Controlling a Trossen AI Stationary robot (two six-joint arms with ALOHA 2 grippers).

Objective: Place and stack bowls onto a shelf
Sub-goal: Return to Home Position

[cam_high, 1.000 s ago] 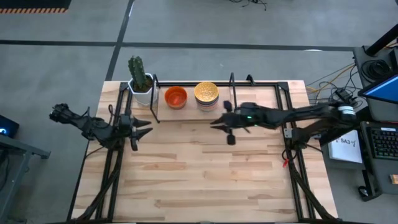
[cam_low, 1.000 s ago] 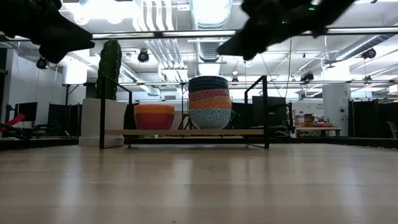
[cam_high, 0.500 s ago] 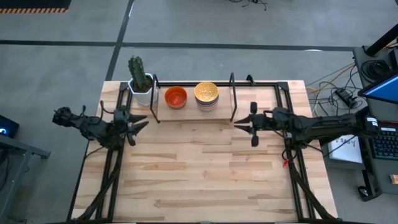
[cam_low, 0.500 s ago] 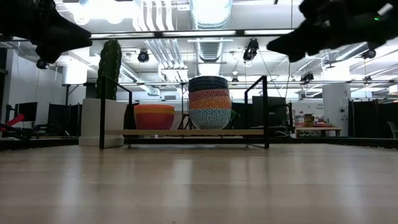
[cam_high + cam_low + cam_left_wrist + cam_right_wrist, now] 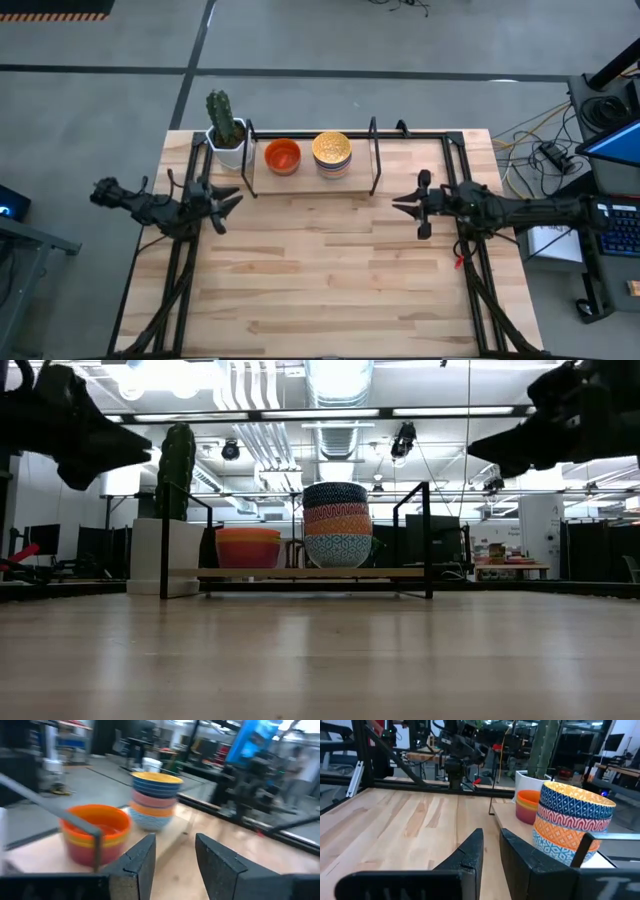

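The shelf (image 5: 305, 181) stands at the table's far edge and carries two stacks of bowls. The left stack (image 5: 282, 156) is red-orange below, yellow between and orange on top. The taller right stack (image 5: 331, 151) holds several bowls: a blue-and-white patterned one at the bottom (image 5: 336, 550) and a blue one with a yellow inside on top. My left gripper (image 5: 232, 198) hovers off the shelf's left end, open and empty. My right gripper (image 5: 397, 202) hovers off the shelf's right end, empty, with a narrow gap between its fingers (image 5: 491, 832).
A white pot with a green cactus (image 5: 227, 135) stands at the shelf's left end, close to my left gripper. Black frame rails (image 5: 460, 180) run along the table's left and right sides. The wooden tabletop (image 5: 330, 280) stretches in front of the shelf toward the near edge.
My right gripper has drawn back from in front of the taller stack toward the table's right edge. My left arm has shifted slightly toward the far edge. Both stacks have stayed where they were.
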